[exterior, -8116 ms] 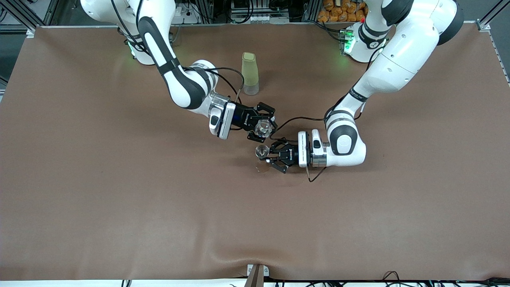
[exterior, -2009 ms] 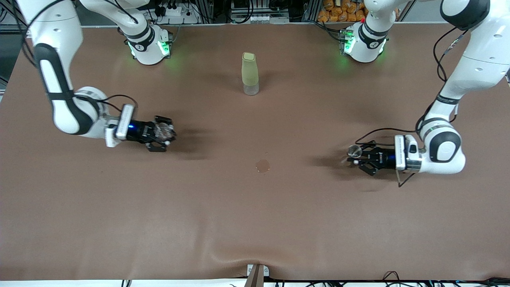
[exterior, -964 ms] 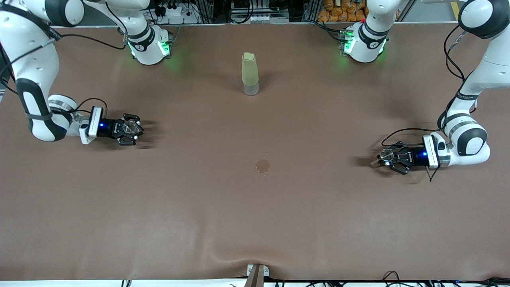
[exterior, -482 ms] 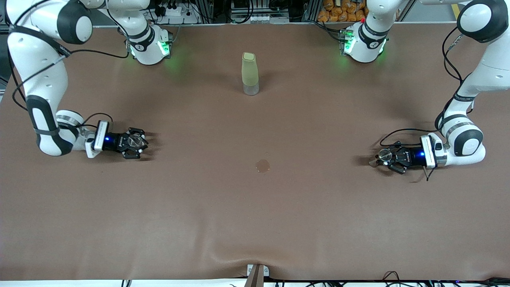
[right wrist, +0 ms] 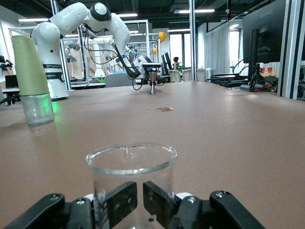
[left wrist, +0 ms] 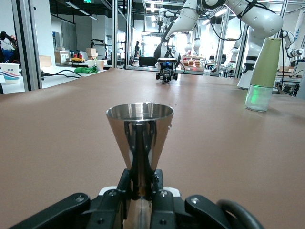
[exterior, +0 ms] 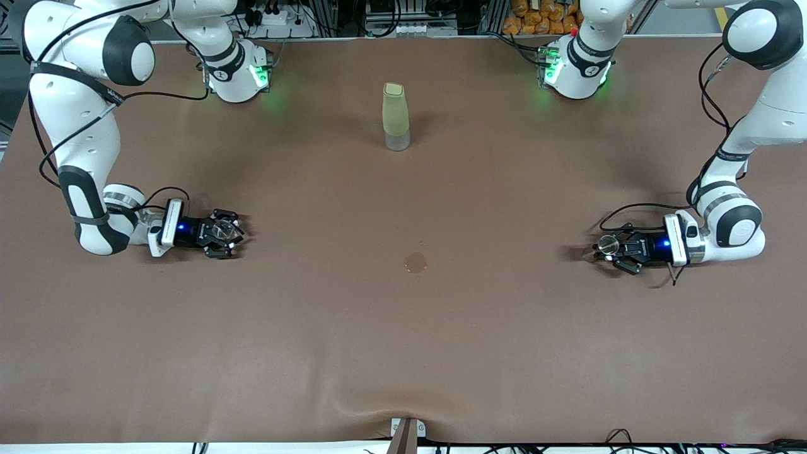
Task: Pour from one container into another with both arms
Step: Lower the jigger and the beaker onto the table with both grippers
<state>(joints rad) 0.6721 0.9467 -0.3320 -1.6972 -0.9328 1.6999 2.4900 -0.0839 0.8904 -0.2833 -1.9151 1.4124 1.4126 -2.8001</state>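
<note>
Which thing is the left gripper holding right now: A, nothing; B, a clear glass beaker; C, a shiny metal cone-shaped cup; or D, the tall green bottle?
C: the left wrist view shows the left gripper shut on the stem of a metal cup, while the glass beaker sits in the right gripper.

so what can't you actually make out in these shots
- Liquid level in the glass beaker: right wrist view, clear glass, too faint to tell.
- Inside of the steel jigger: left wrist view looks from the side, rim hides it.
- Contents of the bottle's upper part: the green sleeve covers it in every view.
</note>
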